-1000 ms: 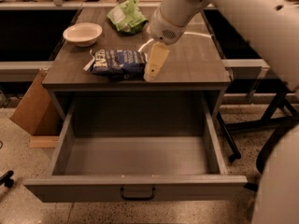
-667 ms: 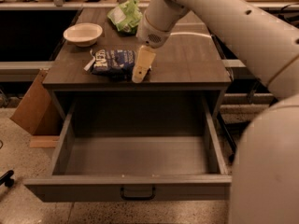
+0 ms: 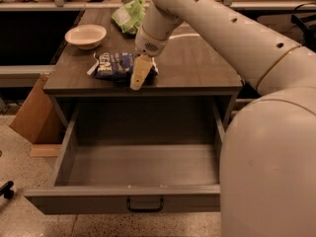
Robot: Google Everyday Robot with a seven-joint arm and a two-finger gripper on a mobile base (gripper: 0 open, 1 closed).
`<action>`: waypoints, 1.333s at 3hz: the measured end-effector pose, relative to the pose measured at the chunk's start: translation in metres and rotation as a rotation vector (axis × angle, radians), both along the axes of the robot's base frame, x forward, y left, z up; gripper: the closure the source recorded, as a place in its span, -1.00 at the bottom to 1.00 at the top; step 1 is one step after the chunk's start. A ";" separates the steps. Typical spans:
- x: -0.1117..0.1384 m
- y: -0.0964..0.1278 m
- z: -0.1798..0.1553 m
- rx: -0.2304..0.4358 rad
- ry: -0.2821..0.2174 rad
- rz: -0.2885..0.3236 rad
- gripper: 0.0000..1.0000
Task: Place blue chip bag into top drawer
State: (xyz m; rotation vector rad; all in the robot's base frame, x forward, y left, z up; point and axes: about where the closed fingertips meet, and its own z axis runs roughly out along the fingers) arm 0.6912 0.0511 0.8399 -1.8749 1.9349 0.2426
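Observation:
The blue chip bag [image 3: 112, 65] lies crumpled on the cabinet's wooden top, near its front left. My gripper [image 3: 138, 79] hangs from the white arm just above the bag's right end, pale fingers pointing down towards the front edge of the top. The top drawer [image 3: 143, 169] below is pulled fully out, with nothing inside it. Its dark pull handle [image 3: 144, 205] sits centred on the front panel.
A cream bowl [image 3: 86, 35] stands at the back left of the top. A light green bag [image 3: 129, 16] lies behind the arm. A cardboard box [image 3: 33, 116] leans on the floor to the left. My white arm fills the right side.
My gripper has moved left along the cabinet top and now sits over the right end of the blue chip bag. The bag and drawer have not moved.

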 end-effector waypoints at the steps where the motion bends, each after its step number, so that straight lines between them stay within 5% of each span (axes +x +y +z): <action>1: 0.002 -0.004 0.003 0.005 -0.030 -0.014 -0.21; 2: -0.010 -0.013 0.021 0.025 -0.088 -0.014 0.24; 3: -0.049 -0.021 0.061 0.111 -0.170 0.024 0.72; 4: -0.112 -0.027 0.087 0.230 -0.172 0.069 1.00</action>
